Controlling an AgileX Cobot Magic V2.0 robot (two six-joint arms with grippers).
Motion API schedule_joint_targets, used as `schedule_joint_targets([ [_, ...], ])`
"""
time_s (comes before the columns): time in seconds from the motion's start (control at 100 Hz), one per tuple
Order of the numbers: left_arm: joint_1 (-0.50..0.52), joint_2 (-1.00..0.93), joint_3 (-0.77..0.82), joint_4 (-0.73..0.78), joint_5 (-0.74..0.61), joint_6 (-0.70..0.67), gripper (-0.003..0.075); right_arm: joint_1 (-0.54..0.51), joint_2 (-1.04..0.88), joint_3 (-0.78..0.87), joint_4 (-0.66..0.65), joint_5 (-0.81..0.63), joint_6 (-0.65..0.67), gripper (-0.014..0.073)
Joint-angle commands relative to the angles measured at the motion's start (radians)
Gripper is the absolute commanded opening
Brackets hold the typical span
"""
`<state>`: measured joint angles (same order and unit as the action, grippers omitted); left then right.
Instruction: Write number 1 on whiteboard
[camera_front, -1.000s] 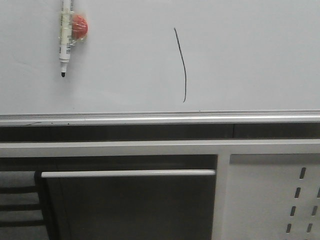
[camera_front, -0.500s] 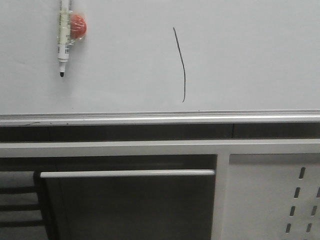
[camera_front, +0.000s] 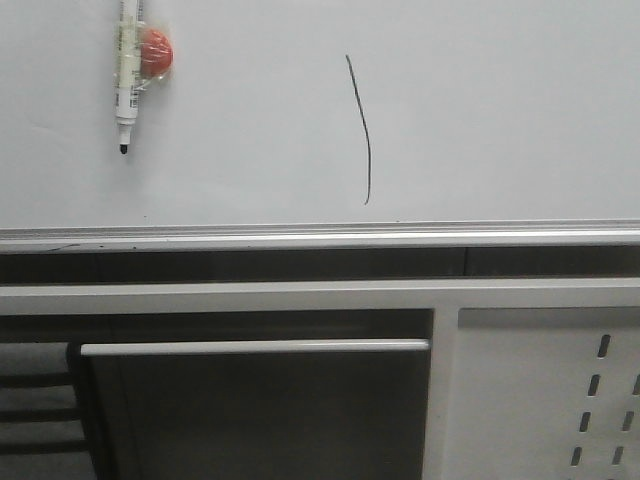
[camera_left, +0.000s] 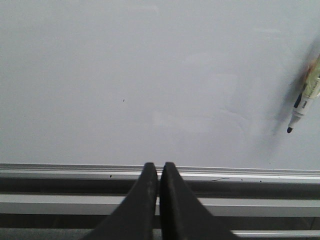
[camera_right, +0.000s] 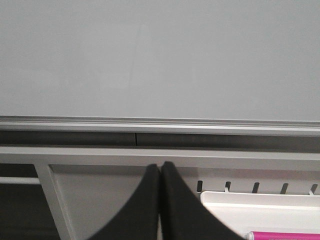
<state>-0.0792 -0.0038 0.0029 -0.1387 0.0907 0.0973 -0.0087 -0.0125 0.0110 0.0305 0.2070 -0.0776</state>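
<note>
The whiteboard (camera_front: 480, 120) fills the upper half of the front view, with its silver rail below. The number 1 (camera_front: 362, 130) is a thin black curved stroke near the board's middle. A white marker pen (camera_front: 127, 75) hangs tip down at the upper left, with a red round magnet (camera_front: 156, 53) beside it. The pen also shows in the left wrist view (camera_left: 303, 102). My left gripper (camera_left: 159, 167) is shut and empty, in front of the board's rail. My right gripper (camera_right: 160, 167) is shut and empty, lower, in front of the grey panel. Neither gripper shows in the front view.
Below the rail are a grey frame bar (camera_front: 300, 296), a dark opening with a silver handle bar (camera_front: 255, 347), and a perforated grey metal panel (camera_front: 545, 390). In the right wrist view a white tray (camera_right: 260, 210) holds a pink-capped item (camera_right: 285, 235).
The front view has shifted very slightly; the pen and the stroke sit a little further left and higher than a second ago. Nothing else has changed.
</note>
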Motion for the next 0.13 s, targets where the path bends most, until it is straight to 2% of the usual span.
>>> schedule_joint_targets([
  [0.0,0.002,-0.022,0.041,-0.009,-0.072,-0.011,-0.0020,-0.005,-0.015,0.026,-0.012,-0.072,0.001,-0.0052],
  [0.12,0.002,-0.022,0.041,-0.009,-0.072,-0.011,-0.0020,-0.005,-0.015,0.026,-0.012,-0.072,0.001,-0.0052],
])
